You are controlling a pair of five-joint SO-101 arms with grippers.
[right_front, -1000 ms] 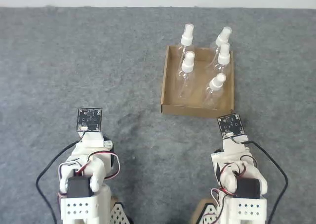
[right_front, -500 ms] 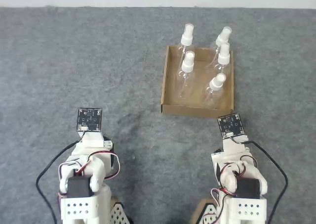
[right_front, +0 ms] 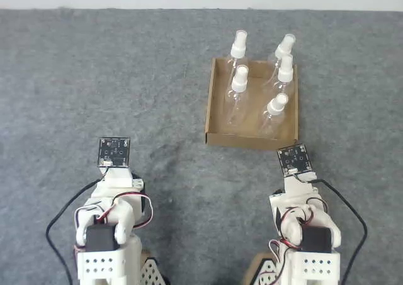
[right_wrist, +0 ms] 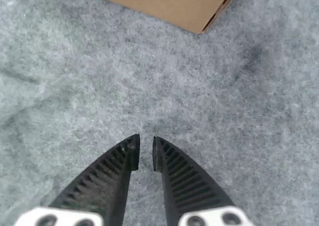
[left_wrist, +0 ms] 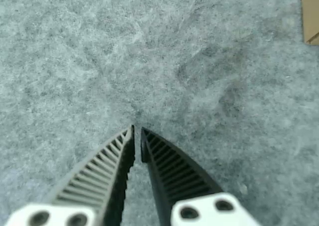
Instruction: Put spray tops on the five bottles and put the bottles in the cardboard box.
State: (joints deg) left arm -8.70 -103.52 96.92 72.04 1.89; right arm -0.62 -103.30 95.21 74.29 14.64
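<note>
Your five bottles (right_front: 238, 99), spray tops (right_front: 240, 78) on, stand in the cardboard box (right_front: 250, 140) on the counter (right_front: 126, 77). The left jaws and the right jaws are each pressed nearly together, empty, above the counter.

The left arm (right_front: 108, 225) and the right arm (right_front: 303, 228) sit folded back side by side, well apart, each wrist tipped forward and down. The left gripper (left_wrist: 138, 132) holds nothing, its two ribbed fingers (left_wrist: 107, 171) pressed almost together. The right gripper (right_wrist: 145, 145) is likewise bare, with only a thin slit between its tips.
</note>
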